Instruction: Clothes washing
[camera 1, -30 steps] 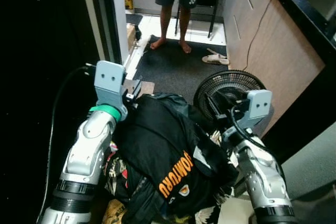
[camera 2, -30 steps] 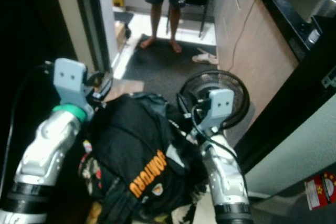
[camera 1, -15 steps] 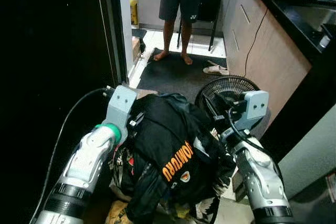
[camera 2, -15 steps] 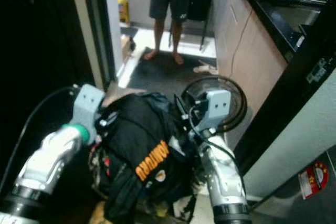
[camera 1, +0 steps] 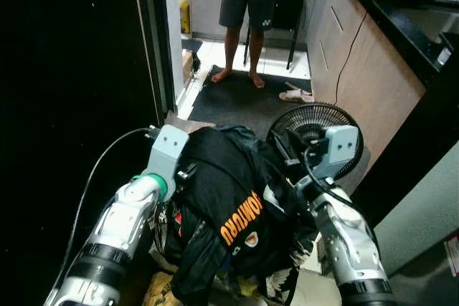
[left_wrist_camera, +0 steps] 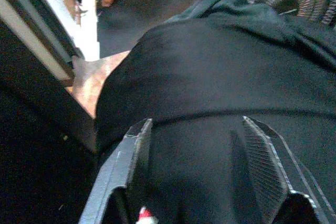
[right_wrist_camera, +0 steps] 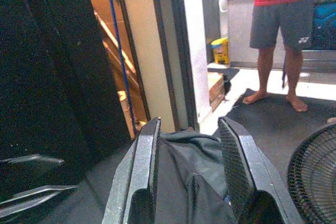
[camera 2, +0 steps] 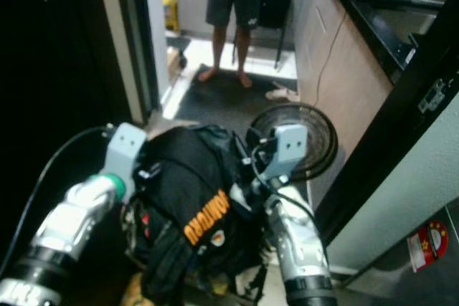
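Note:
A bundle of clothes [camera 1: 229,198], topped by a black garment with orange lettering [camera 1: 240,221], is held up between my two arms in front of me. My left gripper [left_wrist_camera: 197,150] is open, its fingers [left_wrist_camera: 137,145] spread flat against the black cloth on the bundle's left side. My right gripper [right_wrist_camera: 189,150] is also open; it reaches over the bundle's right side, with dark cloth lying below its fingers [right_wrist_camera: 233,156]. Patterned clothes [camera 1: 166,223] hang out under the black garment. The bottom of the bundle is hidden.
A black floor fan [camera 1: 315,123] stands just beyond my right arm. A barefoot person [camera 1: 249,5] stands on a dark mat [camera 1: 240,94], with slippers [camera 1: 294,94] nearby. Wooden cabinets [camera 1: 366,55] under a black counter [camera 1: 409,12] run along the right. A door frame [camera 1: 168,34] is on the left.
The camera has tilted up, bringing in more of the person and the counter. Both arms still press the bundle between them; the left wrist sits a little lower and closer in.

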Motion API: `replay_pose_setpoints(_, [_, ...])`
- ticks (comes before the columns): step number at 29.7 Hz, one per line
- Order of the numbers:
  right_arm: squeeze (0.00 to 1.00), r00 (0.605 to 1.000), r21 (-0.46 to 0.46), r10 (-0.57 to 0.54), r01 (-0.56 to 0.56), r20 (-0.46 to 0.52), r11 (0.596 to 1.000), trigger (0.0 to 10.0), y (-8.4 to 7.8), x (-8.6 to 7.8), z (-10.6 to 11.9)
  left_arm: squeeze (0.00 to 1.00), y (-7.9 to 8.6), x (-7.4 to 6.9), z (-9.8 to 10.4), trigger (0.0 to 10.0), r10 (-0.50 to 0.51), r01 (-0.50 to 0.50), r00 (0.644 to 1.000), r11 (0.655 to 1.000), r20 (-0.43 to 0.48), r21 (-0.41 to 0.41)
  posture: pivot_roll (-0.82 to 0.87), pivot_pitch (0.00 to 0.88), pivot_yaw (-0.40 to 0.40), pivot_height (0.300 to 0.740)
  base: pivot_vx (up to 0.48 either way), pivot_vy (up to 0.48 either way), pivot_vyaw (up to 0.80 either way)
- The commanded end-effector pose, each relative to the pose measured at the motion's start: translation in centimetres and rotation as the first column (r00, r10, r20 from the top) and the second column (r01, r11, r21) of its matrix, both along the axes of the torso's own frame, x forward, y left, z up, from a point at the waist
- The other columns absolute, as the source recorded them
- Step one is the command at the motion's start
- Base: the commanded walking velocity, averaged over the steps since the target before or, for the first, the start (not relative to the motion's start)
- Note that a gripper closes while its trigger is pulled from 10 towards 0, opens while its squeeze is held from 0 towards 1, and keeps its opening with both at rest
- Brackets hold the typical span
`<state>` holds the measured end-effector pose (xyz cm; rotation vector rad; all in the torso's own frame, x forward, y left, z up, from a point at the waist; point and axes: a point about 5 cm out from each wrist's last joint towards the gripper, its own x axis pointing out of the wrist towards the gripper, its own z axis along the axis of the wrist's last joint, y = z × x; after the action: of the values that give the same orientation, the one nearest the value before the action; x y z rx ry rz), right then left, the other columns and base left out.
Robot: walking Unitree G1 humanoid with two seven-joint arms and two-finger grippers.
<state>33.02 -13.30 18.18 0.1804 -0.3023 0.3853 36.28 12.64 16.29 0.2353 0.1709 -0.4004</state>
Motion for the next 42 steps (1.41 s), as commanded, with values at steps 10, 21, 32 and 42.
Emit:
replay_pose_setpoints(10, [0.0, 1.0, -0.005, -0.022, 0.022, -0.022, 1.0, 10.0, -0.3, -0.5, -0.8, 0.0, -1.3, 1.1, -1.7, 10.0, -0.081, 0.078, 0.988, 0.997, -0.135, -0.029, -0.04, 0.149, 0.028, 0.74, 0.0, 0.0, 0.0])
replay_pose_setpoints(21, [0.0, 0.998, -0.002, -0.046, 0.046, -0.03, 0.999, 10.0, -0.8, -1.0, -1.1, 0.0, -0.6, 0.9, -2.9, 3.1, -0.12, 0.112, 0.976, 0.992, -0.181, -0.053, -0.05, 0.156, 0.04, 0.74, 0.0, 0.0, 0.0])
replay_pose_setpoints(32, [0.0, 0.998, 0.0, -0.049, 0.049, -0.03, 0.999, 10.0, -0.8, -0.8, -1.0, 0.0, 0.9, 0.2, -3.1, 0.0, -0.108, 0.098, 0.985, 0.992, -0.134, -0.084, -0.04, 0.151, 0.028, 0.74, 0.0, 0.0, 0.0])
replay_pose_setpoints(42, [0.0, 0.998, -0.003, -0.049, 0.049, -0.027, 0.999, 10.0, -0.9, -0.8, -0.8, 0.0, 0.8, 0.0, -0.1, 0.0, -0.09, 0.093, 0.996, 0.983, 0.029, -0.159, -0.04, 0.144, 0.025, 0.74, 0.0, 0.0, 0.0])
